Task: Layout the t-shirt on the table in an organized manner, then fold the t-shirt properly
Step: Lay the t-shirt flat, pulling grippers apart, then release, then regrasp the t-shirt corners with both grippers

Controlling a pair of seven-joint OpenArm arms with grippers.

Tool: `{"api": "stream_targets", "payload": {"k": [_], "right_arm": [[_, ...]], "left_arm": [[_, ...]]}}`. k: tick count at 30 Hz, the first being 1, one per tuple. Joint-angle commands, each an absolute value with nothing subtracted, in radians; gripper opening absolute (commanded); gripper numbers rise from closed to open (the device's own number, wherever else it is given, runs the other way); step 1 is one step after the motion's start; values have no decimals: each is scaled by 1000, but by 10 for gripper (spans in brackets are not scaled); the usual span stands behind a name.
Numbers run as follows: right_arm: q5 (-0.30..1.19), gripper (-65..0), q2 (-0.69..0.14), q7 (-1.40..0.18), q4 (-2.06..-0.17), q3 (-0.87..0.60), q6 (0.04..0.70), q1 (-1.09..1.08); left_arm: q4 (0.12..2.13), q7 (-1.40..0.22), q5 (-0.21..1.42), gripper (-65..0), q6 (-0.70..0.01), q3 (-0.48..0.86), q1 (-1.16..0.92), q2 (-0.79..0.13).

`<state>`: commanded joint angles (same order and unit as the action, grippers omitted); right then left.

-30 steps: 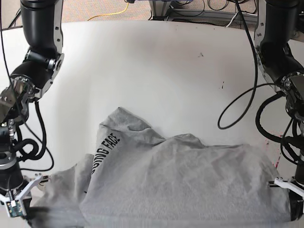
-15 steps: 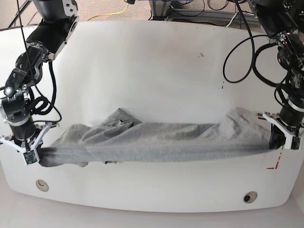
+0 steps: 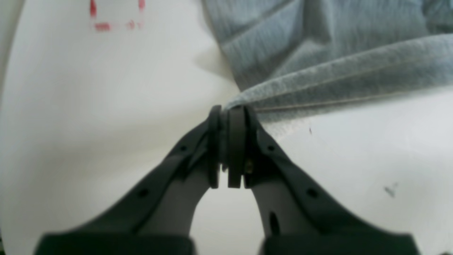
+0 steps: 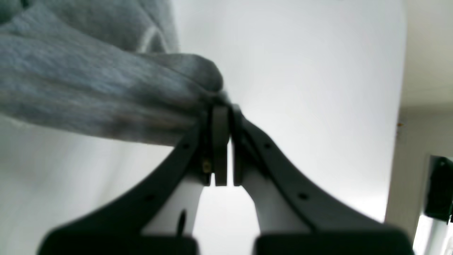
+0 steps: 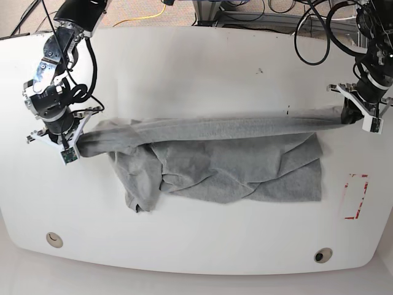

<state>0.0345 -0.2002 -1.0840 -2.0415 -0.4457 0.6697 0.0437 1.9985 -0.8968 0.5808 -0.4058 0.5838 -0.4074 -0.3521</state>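
Across the table (image 5: 196,67) middle, t-shirt (image 5: 221,172) stretched taut | left gripper (image 5: 355,115) and right gripper (image 5: 72,140) each clamped on an edge | layout step | next: lower flat, release

- A thin yellow cable (image 5: 146,16) lies on the speckled beige-brown carpet floor (image 5: 132,9) beyond the far edge of the work surface.
- Grey metal frame legs (image 5: 212,12) stand on that floor, with a tangle of black cables (image 5: 270,9) just beside them.
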Motion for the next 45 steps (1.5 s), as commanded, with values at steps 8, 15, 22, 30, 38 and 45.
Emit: {"api": "stream_targets", "payload": {"k": [8, 15, 22, 30, 38, 45], "right_arm": [[35, -650, -185, -1086, -2041, -446, 670, 177], [35, -648, -182, -1086, -2041, -446, 670, 268], [28, -453, -136, -1099, -2041, -443, 670, 315], [33, -176, -122, -1113, -2041, -446, 668, 326], [36, -176, -122, -1112, -2034, -444, 670, 150], [38, -176, -90, -1113, -1963, -443, 670, -38]], "left_arm": [[1998, -897, 599, -644, -407, 631, -573, -354], [1997, -897, 598, -643, -440, 673, -664, -352], [1992, -897, 591, -610, -513, 697, -707, -358], [1992, -897, 591, -174, -522, 699, -720, -367], [1992, -897, 593, -203, -524, 699, -702, -384], [1992, -897, 593, -203, -527, 759, -627, -386]]}}
